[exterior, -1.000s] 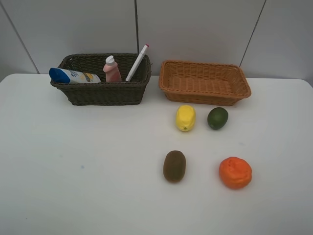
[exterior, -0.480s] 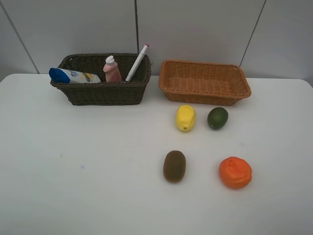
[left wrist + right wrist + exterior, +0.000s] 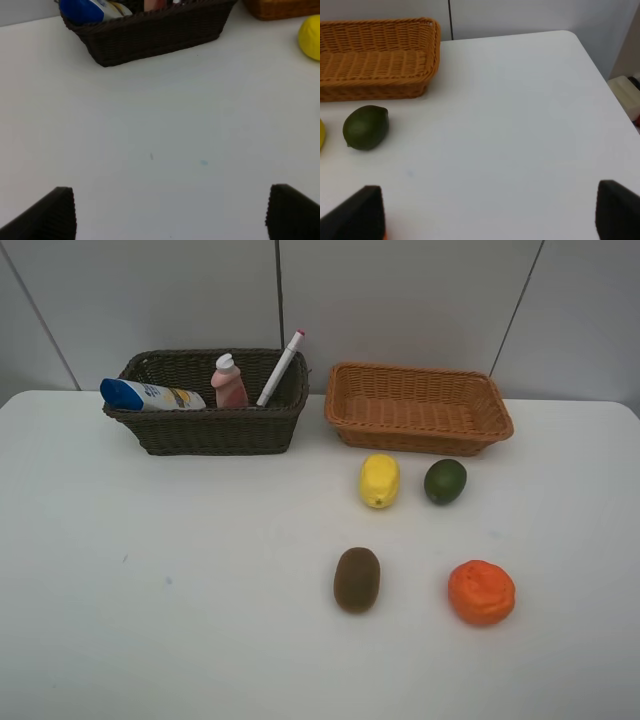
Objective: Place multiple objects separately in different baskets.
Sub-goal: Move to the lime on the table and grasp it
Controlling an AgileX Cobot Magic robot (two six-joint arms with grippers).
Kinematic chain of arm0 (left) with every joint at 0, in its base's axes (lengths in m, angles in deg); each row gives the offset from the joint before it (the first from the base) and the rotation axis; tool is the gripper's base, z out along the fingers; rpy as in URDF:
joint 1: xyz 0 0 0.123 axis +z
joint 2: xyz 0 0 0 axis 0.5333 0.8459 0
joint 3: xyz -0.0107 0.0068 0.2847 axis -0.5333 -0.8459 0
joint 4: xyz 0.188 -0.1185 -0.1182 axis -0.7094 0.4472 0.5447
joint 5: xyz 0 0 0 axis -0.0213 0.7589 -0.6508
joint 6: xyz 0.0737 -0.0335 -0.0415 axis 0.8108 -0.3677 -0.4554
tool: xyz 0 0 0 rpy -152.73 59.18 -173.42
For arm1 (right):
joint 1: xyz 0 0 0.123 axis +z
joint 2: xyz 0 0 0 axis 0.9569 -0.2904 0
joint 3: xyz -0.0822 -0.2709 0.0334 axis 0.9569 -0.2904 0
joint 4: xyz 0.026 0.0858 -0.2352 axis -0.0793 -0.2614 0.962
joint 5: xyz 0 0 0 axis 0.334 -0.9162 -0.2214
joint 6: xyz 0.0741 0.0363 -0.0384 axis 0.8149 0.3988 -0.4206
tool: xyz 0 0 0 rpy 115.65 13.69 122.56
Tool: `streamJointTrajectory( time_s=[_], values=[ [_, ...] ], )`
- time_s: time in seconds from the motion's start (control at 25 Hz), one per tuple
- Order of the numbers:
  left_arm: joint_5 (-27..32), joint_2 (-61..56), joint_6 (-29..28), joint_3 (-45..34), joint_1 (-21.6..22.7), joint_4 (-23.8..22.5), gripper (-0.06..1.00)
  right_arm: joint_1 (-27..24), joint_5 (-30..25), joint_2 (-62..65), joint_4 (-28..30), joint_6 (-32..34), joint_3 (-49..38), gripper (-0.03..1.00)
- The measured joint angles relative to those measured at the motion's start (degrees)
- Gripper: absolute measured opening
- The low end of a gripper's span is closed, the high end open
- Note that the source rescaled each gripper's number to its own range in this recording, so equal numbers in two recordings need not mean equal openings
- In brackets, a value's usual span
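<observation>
The dark brown basket (image 3: 210, 430) stands at the back left and holds the white blue-capped bottle (image 3: 150, 395), the pink bottle (image 3: 229, 383) and the white red-tipped marker (image 3: 281, 367). The small dark green bottle is hidden or out of view. The light orange-tan basket (image 3: 418, 407) at the back right is empty. On the table in front of it lie the yellow lemon (image 3: 379, 480), the green lime (image 3: 445, 481), the brown kiwi (image 3: 356, 579) and the orange fruit (image 3: 481, 592). My left gripper (image 3: 170, 215) and right gripper (image 3: 490, 215) are open and empty, outside the high view.
The white table (image 3: 180, 570) ends at its right edge near the right gripper (image 3: 600, 75). A tiled wall (image 3: 400, 300) rises behind the baskets. The lime (image 3: 365, 127) and the tan basket (image 3: 375, 57) show in the right wrist view.
</observation>
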State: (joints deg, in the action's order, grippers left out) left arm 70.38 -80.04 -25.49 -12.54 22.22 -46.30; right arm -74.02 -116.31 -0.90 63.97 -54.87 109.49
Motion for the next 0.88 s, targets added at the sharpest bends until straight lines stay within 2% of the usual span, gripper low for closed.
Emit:
streamJointTrajectory(
  time_s=[0.2, 0.36, 0.52, 0.64, 0.76, 0.88],
  values=[
    [0.0, 0.0, 0.1, 0.0, 4.4, 0.0, 1.00, 0.0, 0.0, -0.1, 0.0, 0.0, 0.0, 1.00],
    [0.0, 0.0, 0.1, 0.0, 4.7, 0.0, 1.00, 0.0, 0.0, -6.2, 1.8, 1.0, 0.1, 1.00],
    [0.0, 0.0, 0.1, 0.0, 4.7, 0.0, 1.00, 0.0, 1.0, -20.3, 2.8, 4.5, 1.5, 1.00],
    [0.0, 0.0, 0.1, 0.0, 4.7, 0.0, 1.00, 0.0, 4.4, -33.7, 2.5, 8.7, 4.1, 1.00],
    [0.0, 0.0, 0.1, 0.0, 4.7, 0.0, 1.00, 0.0, 9.0, -48.7, 2.0, 9.9, 7.1, 1.00],
    [0.0, 0.0, 0.1, 0.0, 4.7, 0.0, 1.00, 0.0, 11.0, -63.5, -0.2, 10.1, 11.7, 1.00]
  ],
)
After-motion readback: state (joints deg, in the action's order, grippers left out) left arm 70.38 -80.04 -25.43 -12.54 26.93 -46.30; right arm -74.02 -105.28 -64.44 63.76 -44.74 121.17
